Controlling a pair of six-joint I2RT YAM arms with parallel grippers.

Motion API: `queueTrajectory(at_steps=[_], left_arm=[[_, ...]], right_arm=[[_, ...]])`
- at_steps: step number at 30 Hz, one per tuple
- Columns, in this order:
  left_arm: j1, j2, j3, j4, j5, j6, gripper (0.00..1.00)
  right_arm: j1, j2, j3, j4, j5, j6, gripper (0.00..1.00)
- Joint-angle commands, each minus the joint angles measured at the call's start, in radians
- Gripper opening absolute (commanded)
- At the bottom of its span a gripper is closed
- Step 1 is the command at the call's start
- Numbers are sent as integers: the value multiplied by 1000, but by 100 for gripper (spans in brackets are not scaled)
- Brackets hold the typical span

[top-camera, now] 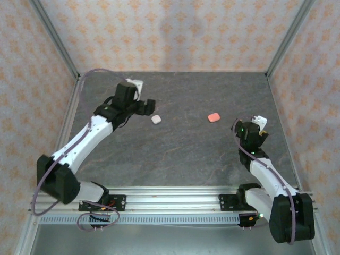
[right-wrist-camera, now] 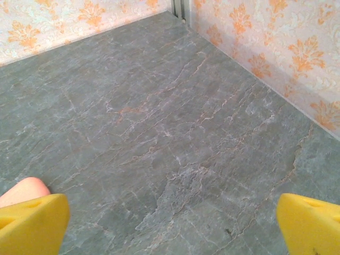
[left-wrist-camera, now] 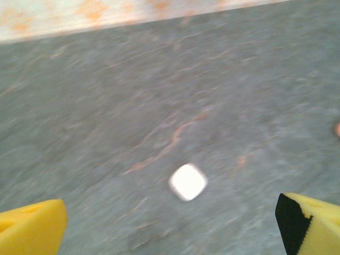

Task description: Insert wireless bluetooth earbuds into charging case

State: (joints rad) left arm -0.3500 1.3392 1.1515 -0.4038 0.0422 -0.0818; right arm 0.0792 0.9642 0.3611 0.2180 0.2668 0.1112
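Endgame, judging from the layout: reads as a release-and-retreat step rather than a pick. Left gripper point(left-wrist-camera: 171, 218) spread wide, pads point(left-wrist-camera: 32, 226) at the far edges of the wrist view, pinching nothing. White case point(left-wrist-camera: 187, 181) just ahead of it on the table point(left-wrist-camera: 106, 106), lying between the lines of the two pads, a touch toward the right one, apart from both. Blurred there, so hard to say for sure, but looks shut. Right gripper point(right-wrist-camera: 172, 218) likewise spread and empty; pink case point(right-wrist-camera: 21, 191) just beyond its left pad, off to that side rather than between the fingers. Earbuds probably seated inside the cases, going by seemingly closed lids. Next move, if needed: confirm both lids down, then lift clear without nudging either case. Left arm stretched forward and inward, elbow high, wrist tipped down toward the white case. Right arm folded back close to its base, forearm raised, wrist pitched toward the table ahead.
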Motion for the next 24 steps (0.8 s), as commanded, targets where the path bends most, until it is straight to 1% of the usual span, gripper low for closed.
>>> queueTrajectory(at_steps=[1,5,8,9,12,15,18,22,23,24], left_arm=[[68,-118,-148,121,-90,61,100],[154,-227,-339,258,-151,74,100],[213,-284,-506,426,-169,80,100],[233,-299,-565,482,-171,80,100],[288,-319,-699,619,-179,44,100],[315,-318,-820,787,-178,31,100],[330,-269,-891,952,-180,20,100],[335,-160,-893,1117,-165,7,100],[336,-130,-880,1134,-164,8,100],[337,-101,-860,1143,-161,17,100]], right_arm=[[-4,41,-16,266,31,-83,99],[-4,146,-37,420,32,-115,99],[-4,227,-59,543,51,-136,99],[-4,260,-66,576,58,-121,99],[-4,325,-83,651,25,-120,99],[-4,398,-101,748,10,-128,99],[-3,469,-118,834,-3,-129,99],[-4,608,-134,1017,-62,-162,99],[-5,621,-136,1037,-67,-165,99],[-4,599,-129,987,-65,-159,99]])
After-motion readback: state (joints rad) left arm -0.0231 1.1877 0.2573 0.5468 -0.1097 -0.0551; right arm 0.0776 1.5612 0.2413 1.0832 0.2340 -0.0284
